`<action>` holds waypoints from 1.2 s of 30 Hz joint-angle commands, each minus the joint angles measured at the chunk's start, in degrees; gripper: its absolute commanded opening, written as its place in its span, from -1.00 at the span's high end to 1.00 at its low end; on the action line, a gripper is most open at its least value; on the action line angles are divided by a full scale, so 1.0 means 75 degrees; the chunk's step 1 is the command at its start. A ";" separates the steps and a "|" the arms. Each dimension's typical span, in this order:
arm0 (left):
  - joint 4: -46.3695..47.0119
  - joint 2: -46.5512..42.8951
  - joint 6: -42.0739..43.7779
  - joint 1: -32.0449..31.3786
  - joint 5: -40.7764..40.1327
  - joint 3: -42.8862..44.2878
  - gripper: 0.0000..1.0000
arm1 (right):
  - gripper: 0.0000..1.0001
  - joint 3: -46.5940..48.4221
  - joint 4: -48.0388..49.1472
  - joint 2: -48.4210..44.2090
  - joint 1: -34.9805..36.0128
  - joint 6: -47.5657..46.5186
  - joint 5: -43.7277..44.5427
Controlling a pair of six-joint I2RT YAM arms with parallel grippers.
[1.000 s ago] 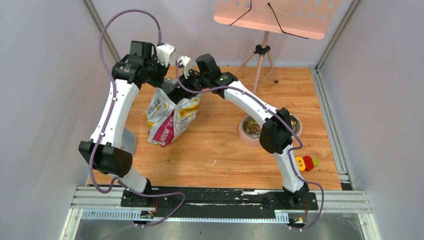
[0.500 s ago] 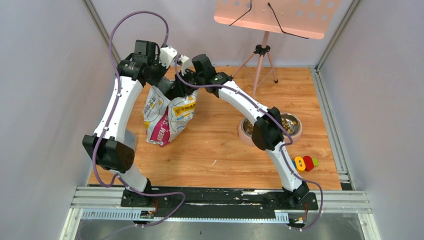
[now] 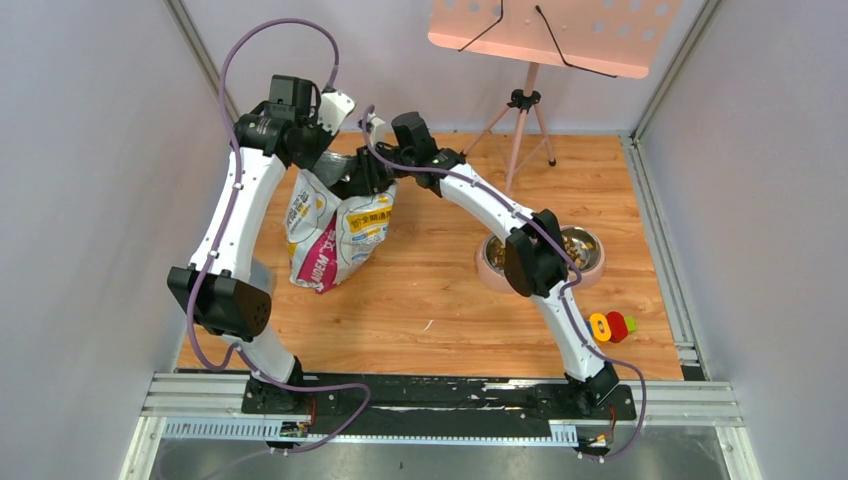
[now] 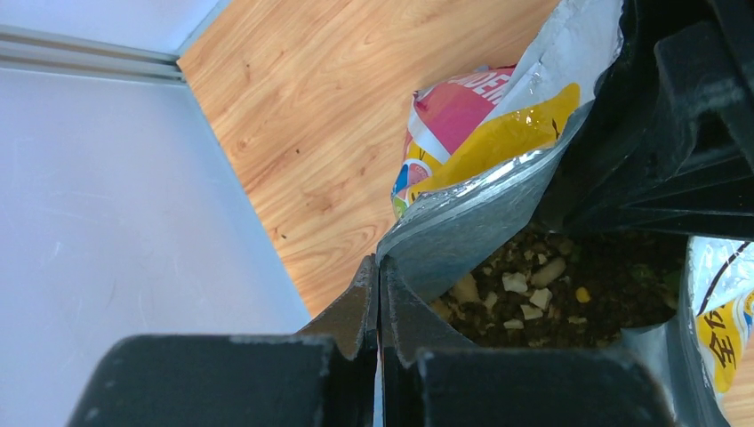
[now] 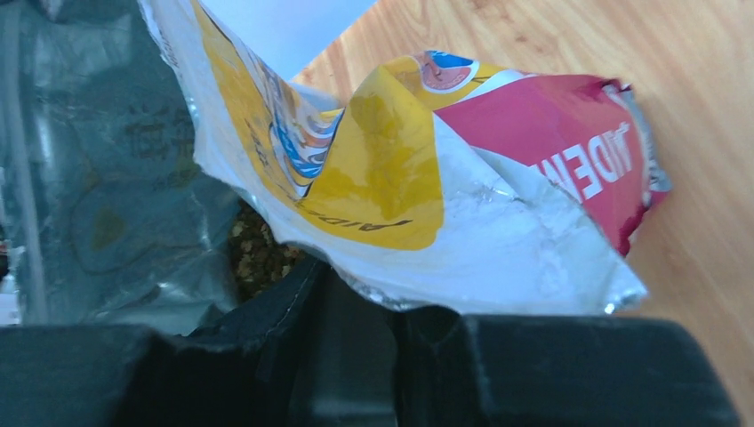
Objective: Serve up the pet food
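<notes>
Left claw (image 4: 380,267) clamps closed on floppy bag (image 3: 340,230) rim, right claw reaches into the bag; loose pet food (image 4: 578,307) inside likely just pours.

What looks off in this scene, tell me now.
No spill shows. The bag sags crumpled and tilted, its ragged rim pinched by the left gripper while the right gripper reaches inside; the pet food sits inside. One small white fleck lies on the table.

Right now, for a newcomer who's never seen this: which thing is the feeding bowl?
On the wooden table, look right, behind the right arm's elbow. The bowl is round metal with a pink rim, unlike the small red-yellow toy nearer the front.
</notes>
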 commanded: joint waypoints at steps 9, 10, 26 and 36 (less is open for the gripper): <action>0.0808 -0.0176 -0.0300 0.0070 -0.0159 0.0146 1.00 | 1.00 -0.0354 0.0707 -0.0522 -0.0198 0.2930 -0.2006; 0.0836 -0.0209 -0.0328 0.0073 -0.0142 0.0125 1.00 | 1.00 -0.0412 0.0863 -0.0589 -0.0258 0.3099 -0.1990; 0.1184 -0.0671 -0.0248 0.0076 -0.0146 -0.0256 1.00 | 1.00 -0.1384 0.2414 -0.1522 -0.1029 0.5357 -0.1438; 0.1132 -0.0763 -0.0104 0.0076 -0.0171 -0.0180 1.00 | 1.00 -0.2261 0.4040 -0.1923 -0.1282 0.6552 -0.2247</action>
